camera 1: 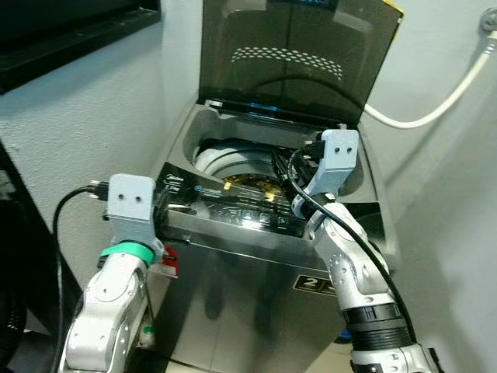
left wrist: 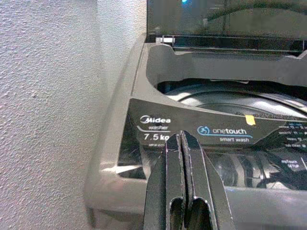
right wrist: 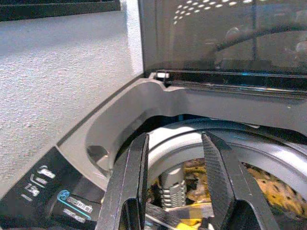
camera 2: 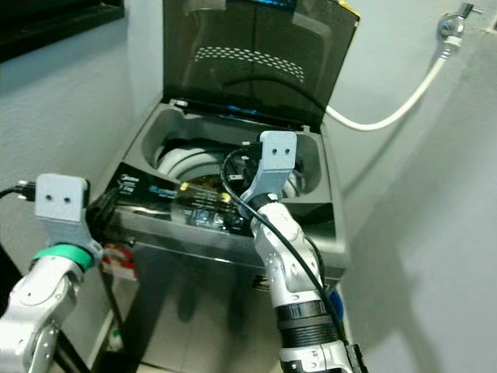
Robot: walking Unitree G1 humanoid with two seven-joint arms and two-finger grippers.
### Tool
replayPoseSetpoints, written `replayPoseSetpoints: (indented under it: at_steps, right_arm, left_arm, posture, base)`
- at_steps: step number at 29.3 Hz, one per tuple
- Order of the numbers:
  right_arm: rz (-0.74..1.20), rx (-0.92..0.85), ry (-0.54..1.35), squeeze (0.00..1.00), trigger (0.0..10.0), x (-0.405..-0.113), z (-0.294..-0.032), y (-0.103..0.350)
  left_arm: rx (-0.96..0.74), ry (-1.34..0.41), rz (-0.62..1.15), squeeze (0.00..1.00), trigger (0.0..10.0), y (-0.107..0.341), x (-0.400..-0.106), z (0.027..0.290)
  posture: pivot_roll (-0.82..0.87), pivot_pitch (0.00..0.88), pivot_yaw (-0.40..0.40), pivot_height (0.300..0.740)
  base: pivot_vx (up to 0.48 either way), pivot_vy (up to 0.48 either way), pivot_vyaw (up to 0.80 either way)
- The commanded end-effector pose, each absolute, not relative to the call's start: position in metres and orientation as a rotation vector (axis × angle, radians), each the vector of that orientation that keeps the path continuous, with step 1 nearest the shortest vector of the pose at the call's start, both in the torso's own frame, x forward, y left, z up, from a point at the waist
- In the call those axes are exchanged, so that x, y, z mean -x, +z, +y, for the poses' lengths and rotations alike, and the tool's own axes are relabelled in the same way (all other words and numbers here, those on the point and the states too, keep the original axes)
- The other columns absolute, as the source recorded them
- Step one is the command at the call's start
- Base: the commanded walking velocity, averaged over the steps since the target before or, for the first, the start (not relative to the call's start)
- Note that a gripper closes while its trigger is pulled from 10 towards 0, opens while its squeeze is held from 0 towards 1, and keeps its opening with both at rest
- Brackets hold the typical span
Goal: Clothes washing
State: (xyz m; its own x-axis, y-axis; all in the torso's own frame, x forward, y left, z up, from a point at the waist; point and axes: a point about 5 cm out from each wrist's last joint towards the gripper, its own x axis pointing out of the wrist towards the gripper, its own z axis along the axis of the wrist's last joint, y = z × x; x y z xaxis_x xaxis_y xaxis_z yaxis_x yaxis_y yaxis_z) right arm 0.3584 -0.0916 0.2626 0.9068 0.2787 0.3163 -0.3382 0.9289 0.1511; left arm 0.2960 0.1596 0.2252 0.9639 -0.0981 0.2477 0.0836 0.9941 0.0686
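Top-load washing machine (camera 1: 256, 311) stands upright in a corner, tall axis vertical, front panel facing the robot, white wall on its left and behind. Grey metallic body, glossy black control strip (camera 1: 233, 210) across the front top edge with "Midea 7.5 kg" and "onetouch smart wash" print. Smoked dark lid (camera 1: 295, 54) is swung up, near vertical, hinged at the back. Round drum opening (right wrist: 268, 158) has a pale grey rim; yellow patterned fabric (right wrist: 273, 189) lies inside the drum, with a ribbed grey post beside it.

White hose (camera 1: 435, 101) runs from a wall tap at upper right down behind the lid.

Left arm raised at the machine's front-left corner, wrist bent forward; left gripper (left wrist: 182, 143) has fingers pressed together, holding nothing, tips just at the control strip near the "7.5 kg" label.

Right arm reaches up and forward over the front edge, forearm tilted toward the drum; right gripper (right wrist: 175, 158) hangs above the drum opening, fingers spread wide, nothing between them.

Dark shelf (camera 1: 70, 31) on the wall at upper left.
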Motion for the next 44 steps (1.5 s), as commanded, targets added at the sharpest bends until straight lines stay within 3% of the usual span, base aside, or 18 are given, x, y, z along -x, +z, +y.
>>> replayPoseSetpoints:
  at_steps: [1, 16, 22, 24, 25, 26, 28, 33, 34, 35, 37, 38, 40, 41, 44]
  right_arm:
    - [-0.307, -0.205, 0.305, 0.00, 10.0, -0.360, -0.096, 0.265]
    - [-0.304, -0.179, 0.269, 0.00, 10.0, -0.363, -0.111, 0.262]
    - [-0.303, -0.185, 0.236, 0.00, 10.0, -0.368, -0.129, 0.263]
    - [-0.260, -0.199, 0.348, 0.00, 10.0, -0.368, -0.127, 0.260]
    - [-0.199, -0.198, 0.554, 0.00, 10.0, -0.361, -0.119, 0.253]
    - [-0.199, -0.198, 0.554, 0.00, 10.0, -0.361, -0.119, 0.253]
    - [-0.101, -0.043, 0.932, 0.00, 10.0, -0.337, -0.113, 0.235]
    - [-0.033, -0.060, 1.117, 0.00, 10.0, -0.323, -0.118, 0.227]
    - [-0.035, -0.092, 1.171, 0.00, 8.4, -0.318, -0.117, 0.228]
    - [-0.039, -0.110, 1.205, 0.00, 7.5, -0.315, -0.115, 0.228]
    - [-0.051, -0.136, 1.245, 0.00, 7.5, -0.312, -0.113, 0.230]
    - [-0.060, -0.155, 1.280, 0.00, 9.0, -0.307, -0.109, 0.232]
    - [-0.065, -0.165, 1.301, 0.00, 9.0, -0.304, -0.107, 0.233]
    - [-0.071, -0.174, 1.319, 0.00, 10.0, -0.301, -0.104, 0.234]
    - [-0.076, -0.180, 1.327, 0.00, 10.0, -0.300, -0.102, 0.234]
  left_arm:
    - [-0.048, -0.122, -0.273, 0.00, 10.0, 0.226, -0.293, 0.156]
    - [-0.100, -0.151, -0.252, 0.00, 10.0, 0.220, -0.294, 0.152]
    - [-0.102, -0.209, -0.264, 0.00, 10.0, 0.218, -0.293, 0.149]
    - [-0.102, -0.268, -0.276, 0.00, 10.0, 0.219, -0.293, 0.141]
    - [-0.098, -0.314, -0.284, 0.00, 10.0, 0.219, -0.292, 0.134]
    - [-0.098, -0.314, -0.284, 0.00, 10.0, 0.219, -0.292, 0.134]
    - [-0.099, -0.356, -0.282, 0.00, 10.0, 0.217, -0.292, 0.129]
    - [-0.110, -0.366, -0.284, 0.00, 10.0, 0.218, -0.293, 0.126]
    - [-0.114, -0.368, -0.282, 0.00, 10.0, 0.217, -0.293, 0.126]
    - [-0.116, -0.370, -0.282, 0.00, 10.0, 0.216, -0.294, 0.127]
    - [-0.120, -0.373, -0.281, 0.00, 10.0, 0.216, -0.294, 0.126]
    - [-0.119, -0.377, -0.280, 0.00, 10.0, 0.216, -0.293, 0.126]
    - [-0.117, -0.379, -0.280, 0.00, 10.0, 0.216, -0.293, 0.126]
    - [-0.116, -0.379, -0.278, 0.00, 10.0, 0.215, -0.292, 0.127]
    - [-0.116, -0.377, -0.275, 0.00, 10.0, 0.214, -0.292, 0.128]
  posture:
    - [0.01, 0.043, -0.061, 0.740]
    - [0.01, 0.050, -0.043, 0.740]
    - [0.01, 0.048, -0.046, 0.740]
    - [0.02, 0.041, -0.045, 0.740]
    - [0.02, 0.034, -0.043, 0.740]
    - [0.02, 0.034, -0.043, 0.740]
    - [0.02, 0.040, -0.044, 0.740]
    - [0.03, 0.030, -0.046, 0.740]
    - [0.03, 0.033, -0.044, 0.740]
    - [0.03, 0.033, -0.044, 0.740]
    - [0.03, 0.035, -0.038, 0.740]
    - [0.03, 0.035, -0.038, 0.740]
    - [0.03, 0.035, -0.038, 0.740]
    - [0.03, 0.039, -0.037, 0.740]
    - [0.03, 0.043, -0.034, 0.740]
  base:
    - [0.000, 0.000, 0.80]
    - [0.000, 0.000, 0.80]
    - [0.000, 0.000, 0.80]
    - [0.000, 0.000, 0.80]
    - [0.000, 0.000, 0.80]
    - [0.000, 0.000, 0.80]
    - [0.000, 0.000, 0.80]
    - [0.000, 0.000, 0.80]
    - [0.000, 0.000, 0.80]
    - [0.000, 0.000, 0.80]
    - [0.000, 0.000, 0.80]
    - [0.000, 0.000, 0.80]
    - [0.000, 0.000, 0.80]
    - [0.000, 0.000, 0.80]
    - [0.000, 0.000, 0.80]
